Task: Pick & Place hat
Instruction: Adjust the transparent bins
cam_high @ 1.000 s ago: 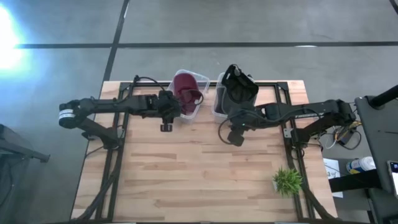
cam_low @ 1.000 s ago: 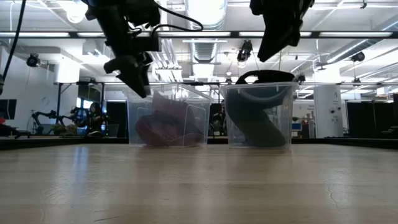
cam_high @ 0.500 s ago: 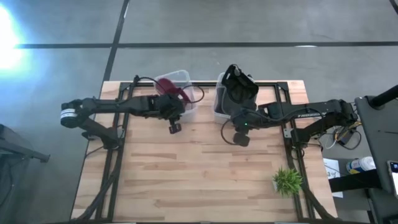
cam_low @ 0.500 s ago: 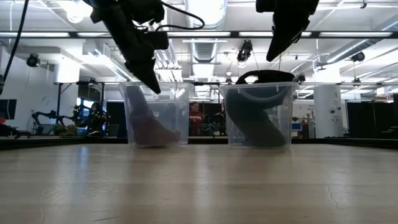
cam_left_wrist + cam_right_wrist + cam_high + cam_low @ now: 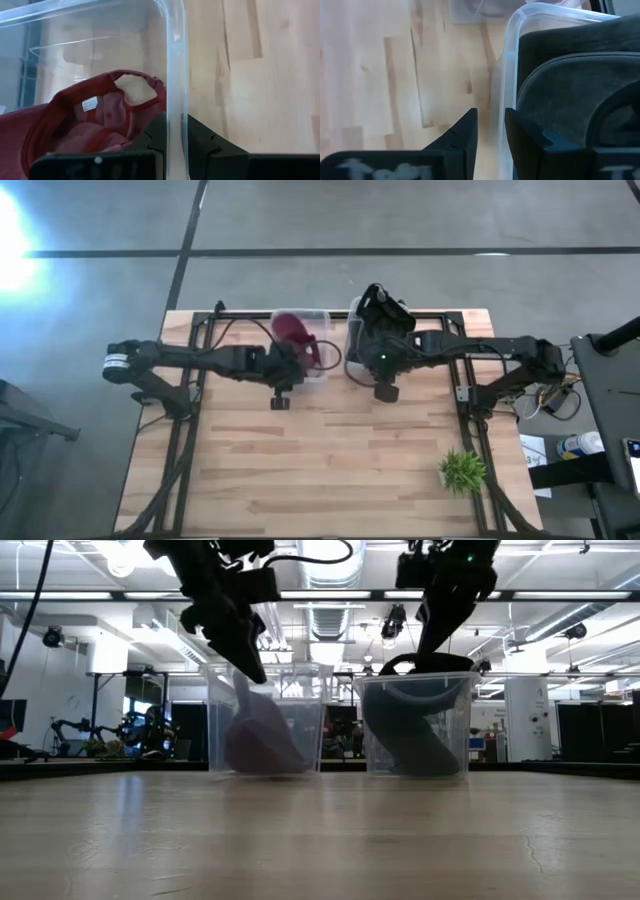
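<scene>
A dark red hat (image 5: 292,328) (image 5: 95,115) lies inside a clear bin (image 5: 325,345) (image 5: 265,725) at the table's far middle. My left gripper (image 5: 290,365) (image 5: 175,122) is shut on that bin's near wall. A dark grey hat (image 5: 385,325) (image 5: 570,75) fills a second clear bin (image 5: 352,330) (image 5: 415,725) to its right. My right gripper (image 5: 383,365) (image 5: 491,117) is a little open. Its fingers are still above this bin's near wall. Both bins rest on their bases. My left gripper pinches the red hat's bin by its near wall (image 5: 176,100), one finger (image 5: 155,132) inside the bin and one finger (image 5: 202,142) outside. It comes slanting down from the table's left. The bin stands upright with its base on the table.
A small green plant (image 5: 462,470) stands at the near right. Dark frame rails (image 5: 190,430) run along the table's left and right sides. The bare wood (image 5: 320,460) of the near half is free room. A lab room shows beyond the table in the low view.
My left gripper has gone toward the table's near edge and shut on the red hat's bin. That bin has turned about on the table and now stands square. My right gripper has gone toward the far edge and down a little, still above the grey hat's bin's wall.
</scene>
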Controlling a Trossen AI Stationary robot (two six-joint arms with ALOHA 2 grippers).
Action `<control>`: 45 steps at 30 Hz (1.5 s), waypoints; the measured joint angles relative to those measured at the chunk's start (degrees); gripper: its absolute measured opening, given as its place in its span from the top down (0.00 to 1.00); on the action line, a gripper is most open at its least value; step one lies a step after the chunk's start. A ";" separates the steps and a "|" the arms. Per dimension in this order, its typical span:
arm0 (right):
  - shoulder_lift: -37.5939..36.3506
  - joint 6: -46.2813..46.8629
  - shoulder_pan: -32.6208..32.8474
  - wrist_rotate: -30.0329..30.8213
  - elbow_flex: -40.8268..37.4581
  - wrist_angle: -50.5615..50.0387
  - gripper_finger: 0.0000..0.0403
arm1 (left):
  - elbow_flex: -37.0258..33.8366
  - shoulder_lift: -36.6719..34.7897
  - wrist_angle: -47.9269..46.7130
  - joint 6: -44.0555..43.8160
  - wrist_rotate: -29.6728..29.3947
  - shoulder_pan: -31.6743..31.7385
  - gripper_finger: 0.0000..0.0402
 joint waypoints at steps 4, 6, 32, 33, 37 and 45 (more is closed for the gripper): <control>2.89 -1.59 -1.81 -0.07 0.00 1.92 0.75 | 0.00 0.00 -0.11 -0.12 -0.50 0.89 0.91; 4.20 -1.37 -2.73 -0.20 0.07 2.19 0.73 | 0.00 0.01 -0.07 -0.54 -1.14 0.97 0.91; 5.05 -6.49 -3.38 4.96 0.85 0.56 0.51 | 0.22 0.04 1.02 -1.22 -1.90 0.92 0.89; 5.49 -7.01 -3.36 5.00 0.77 0.62 0.49 | 0.22 0.04 1.01 -1.22 -1.89 0.92 0.89; 8.37 -9.01 -3.77 5.03 0.26 0.73 0.48 | 0.22 0.04 0.97 -0.95 -1.86 0.92 0.89; 10.46 -10.26 -3.38 4.66 0.26 -2.22 0.66 | 0.21 0.04 0.98 -0.95 -1.76 0.95 0.89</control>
